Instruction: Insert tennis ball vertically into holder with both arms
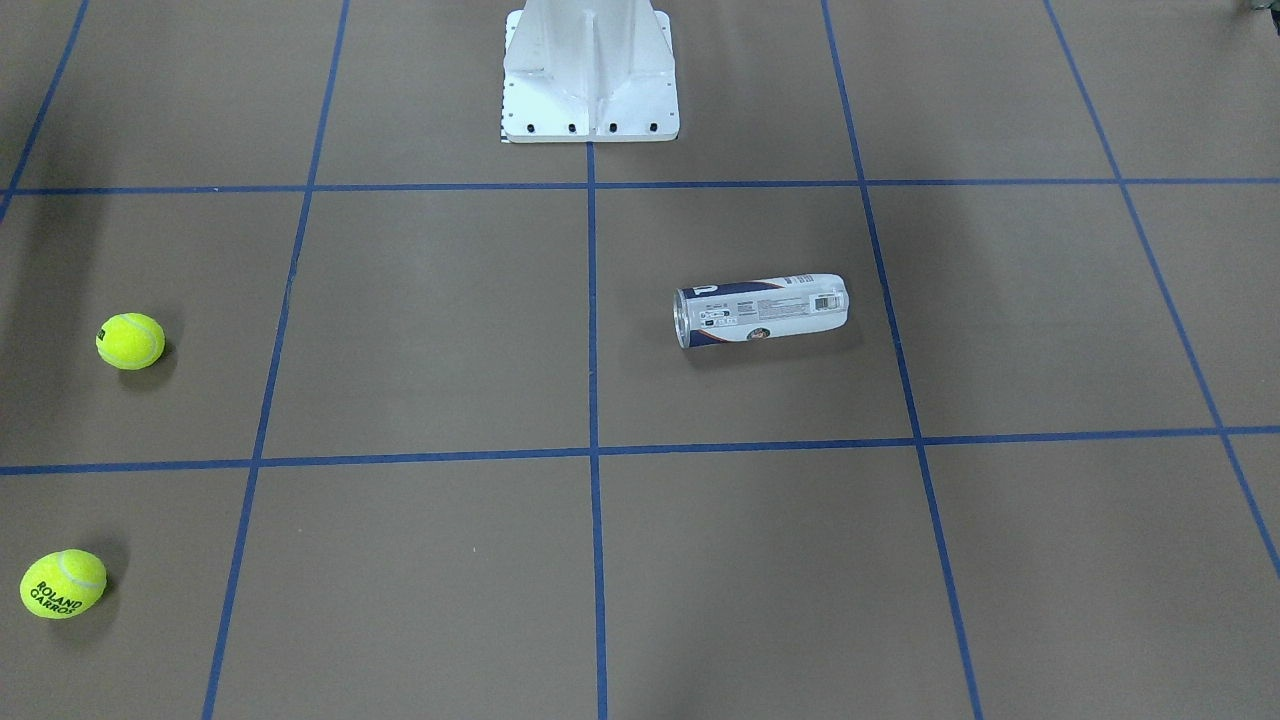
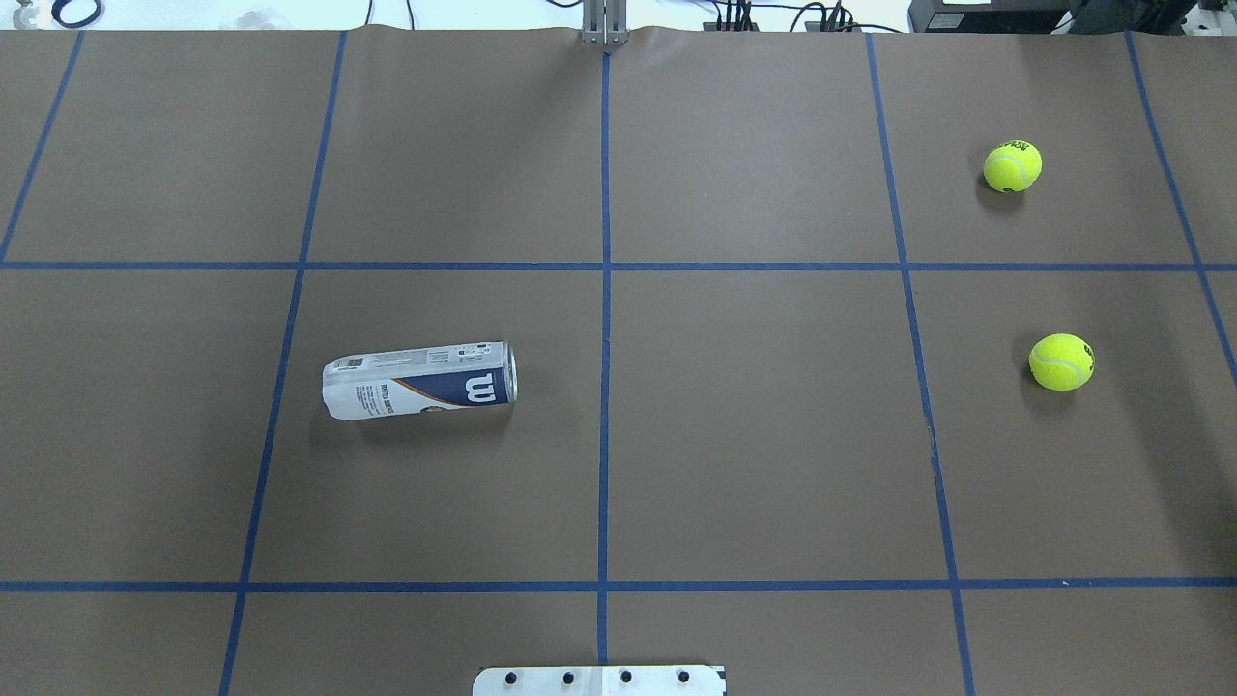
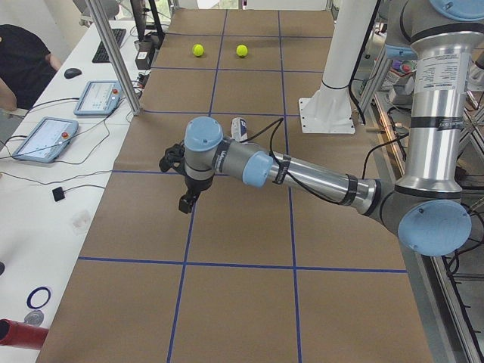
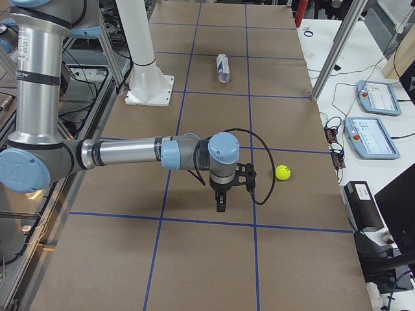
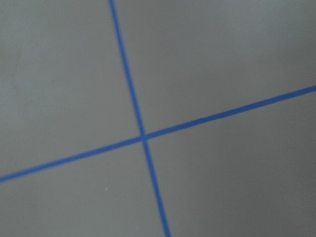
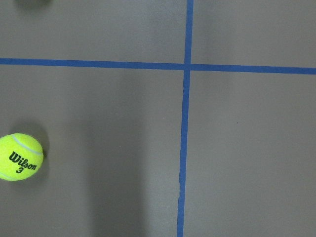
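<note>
The clear plastic cylindrical holder (image 2: 420,380) was seen lying sideways, presumably awaiting uprighting; the left claw (image 3: 184,203) and right claw (image 4: 220,205) were open and empty.

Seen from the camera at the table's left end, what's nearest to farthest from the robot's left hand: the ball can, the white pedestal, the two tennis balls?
From the left hand:
1. Ball can, just beyond it, partly behind the arm.
2. White pedestal, on the robot's side.
3. Far end: operator-side ball and robot-side ball, too close to call.
</note>
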Controlling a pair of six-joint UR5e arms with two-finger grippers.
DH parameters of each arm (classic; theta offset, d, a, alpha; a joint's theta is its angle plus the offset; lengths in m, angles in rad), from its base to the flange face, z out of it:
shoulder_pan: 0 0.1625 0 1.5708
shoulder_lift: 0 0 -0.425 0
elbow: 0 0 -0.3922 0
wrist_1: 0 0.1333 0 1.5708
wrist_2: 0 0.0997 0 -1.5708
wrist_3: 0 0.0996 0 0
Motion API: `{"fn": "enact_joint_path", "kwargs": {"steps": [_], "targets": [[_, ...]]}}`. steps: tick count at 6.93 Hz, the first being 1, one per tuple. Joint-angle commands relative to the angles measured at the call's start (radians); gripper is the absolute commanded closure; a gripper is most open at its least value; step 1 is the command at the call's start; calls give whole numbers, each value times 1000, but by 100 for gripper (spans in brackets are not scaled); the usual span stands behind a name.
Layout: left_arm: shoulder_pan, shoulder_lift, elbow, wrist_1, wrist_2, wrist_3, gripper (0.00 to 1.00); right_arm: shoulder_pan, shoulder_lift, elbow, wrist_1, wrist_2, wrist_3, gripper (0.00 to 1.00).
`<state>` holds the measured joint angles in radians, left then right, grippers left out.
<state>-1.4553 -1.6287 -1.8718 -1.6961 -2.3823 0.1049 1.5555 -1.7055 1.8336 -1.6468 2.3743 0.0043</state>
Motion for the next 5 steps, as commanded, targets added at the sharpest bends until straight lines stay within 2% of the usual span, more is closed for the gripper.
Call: {"fn": "enact_joint_path", "kwargs": {"steps": [1, 4, 5], "targets": [[186, -173, -44, -11, 81, 7, 1, 0, 3, 38, 1, 2, 0, 1], [447, -394, -33, 36, 95, -22, 1, -2, 9, 39, -1, -9, 5, 1], [530, -493, -30, 164, 101, -27, 1, -2, 9, 36, -1, -3, 5, 1]]}}
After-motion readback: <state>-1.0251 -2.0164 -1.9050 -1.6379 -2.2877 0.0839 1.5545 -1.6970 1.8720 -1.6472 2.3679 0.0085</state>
